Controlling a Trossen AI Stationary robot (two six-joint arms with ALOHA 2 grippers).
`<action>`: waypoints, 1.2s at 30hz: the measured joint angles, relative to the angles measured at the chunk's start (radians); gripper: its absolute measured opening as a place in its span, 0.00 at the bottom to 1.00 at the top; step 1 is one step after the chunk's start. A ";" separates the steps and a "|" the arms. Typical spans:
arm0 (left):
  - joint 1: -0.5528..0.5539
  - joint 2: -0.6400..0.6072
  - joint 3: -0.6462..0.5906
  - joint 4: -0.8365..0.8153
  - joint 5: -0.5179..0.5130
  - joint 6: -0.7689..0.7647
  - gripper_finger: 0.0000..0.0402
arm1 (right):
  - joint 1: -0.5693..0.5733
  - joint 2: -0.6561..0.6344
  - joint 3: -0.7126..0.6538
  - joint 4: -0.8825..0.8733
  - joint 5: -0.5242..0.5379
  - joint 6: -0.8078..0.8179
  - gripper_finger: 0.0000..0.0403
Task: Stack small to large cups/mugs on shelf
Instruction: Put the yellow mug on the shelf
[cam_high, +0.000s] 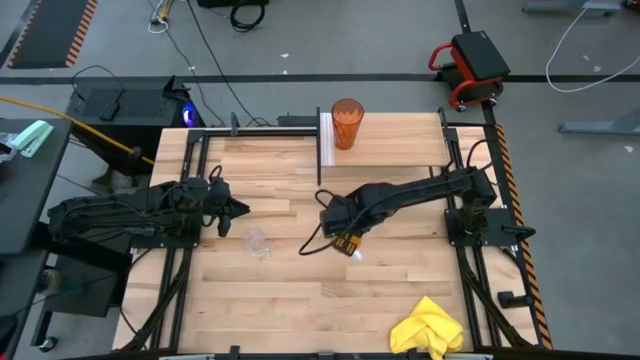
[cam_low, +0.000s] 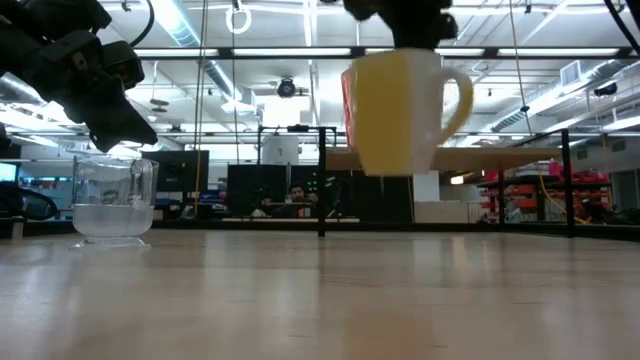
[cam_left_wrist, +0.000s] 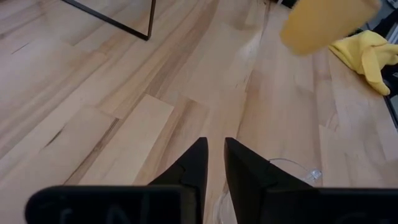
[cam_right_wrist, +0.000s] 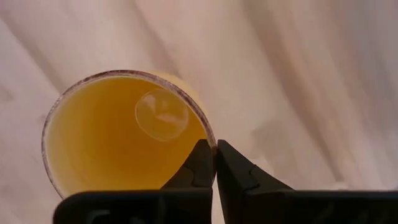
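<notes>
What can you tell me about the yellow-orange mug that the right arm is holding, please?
The mug is opaque pale yellow-orange with a loop handle on one side, apparently plastic or ceramic. It hangs upright, clear of the tabletop, not touching it. The right gripper holds it from above, jaws pinched shut on the rim, one inside and one outside. The right wrist view looks down into it: it is empty, with a pale round base. From overhead the arm mostly hides it, near the table's middle.

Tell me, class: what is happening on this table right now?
The right pincer is shut on the rim of the orange cup and holds it in the air above the tabletop. The tall tumbler stands on the shelf. The small clear glass sits on the table, with the left pincer just above it, not gripping it.
</notes>
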 joint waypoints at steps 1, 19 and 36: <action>0.000 0.000 0.000 0.000 0.000 0.000 0.15 | -0.004 0.000 0.030 -0.031 0.015 0.015 0.02; 0.000 0.005 0.000 0.002 0.000 0.001 0.15 | -0.177 -0.230 0.154 -0.095 0.166 0.195 0.02; 0.000 0.005 0.000 0.003 0.000 0.000 0.14 | -0.331 -0.333 -0.014 -0.094 0.121 0.138 0.02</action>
